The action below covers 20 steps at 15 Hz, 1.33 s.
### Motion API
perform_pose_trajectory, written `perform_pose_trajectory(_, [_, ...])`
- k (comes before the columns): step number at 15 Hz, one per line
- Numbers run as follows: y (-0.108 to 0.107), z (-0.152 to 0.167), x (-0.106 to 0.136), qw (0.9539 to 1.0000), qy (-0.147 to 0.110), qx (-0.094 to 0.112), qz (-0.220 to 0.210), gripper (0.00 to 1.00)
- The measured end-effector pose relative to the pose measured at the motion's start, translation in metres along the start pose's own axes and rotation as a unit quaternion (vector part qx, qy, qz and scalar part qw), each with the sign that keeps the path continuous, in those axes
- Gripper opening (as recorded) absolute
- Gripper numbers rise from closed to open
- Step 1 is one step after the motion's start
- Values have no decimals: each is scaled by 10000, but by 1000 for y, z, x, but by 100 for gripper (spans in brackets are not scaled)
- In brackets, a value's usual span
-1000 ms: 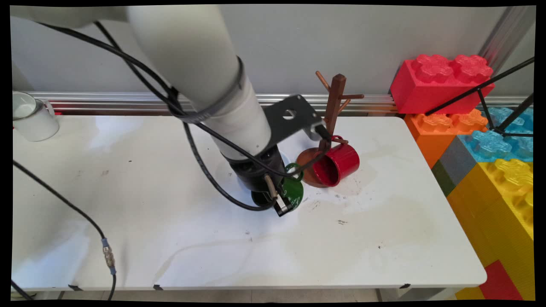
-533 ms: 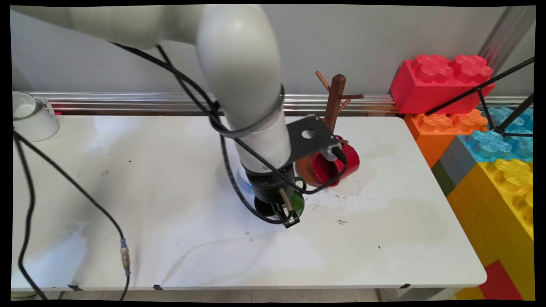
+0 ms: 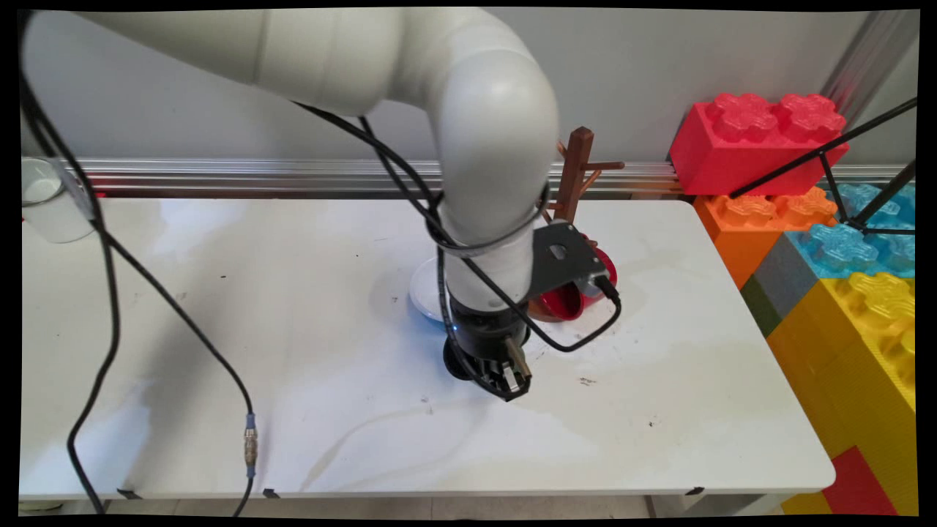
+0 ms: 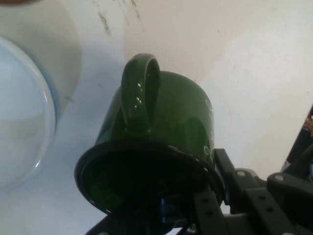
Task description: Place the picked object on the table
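My gripper [image 3: 506, 378] is low over the table's middle, just in front of a white bowl [image 3: 423, 294]. In the hand view it [image 4: 215, 192] is shut on the black rim of a dark green mug [image 4: 171, 112], one finger inside the mouth and one outside. The mug is tipped on its side with its handle [image 4: 139, 90] facing the camera. The hand hides the mug in the main view. Beside the mug in the hand view lies the bowl [image 4: 19, 117].
A red mug [image 3: 569, 301] hangs by its handle from a branch of a wooden mug tree [image 3: 578, 168] right behind the hand. A white mug [image 3: 44, 208] stands at the far left. Big toy bricks [image 3: 754, 139] are stacked past the table's right edge. Black cables [image 3: 110, 278] hang at the left.
The arm has come down, carrying the green mug along; the hand now hides the mug and part of the red mug, and the bowl has come into view.
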Motion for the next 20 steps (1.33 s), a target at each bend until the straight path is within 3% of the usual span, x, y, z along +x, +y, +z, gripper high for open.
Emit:
perform_pose_trajectory(11, [12,25,23,9979,-632,83,-116,0])
perform_pose_trajectory(20, [16,39,23,9957,-910,101,-159,0])
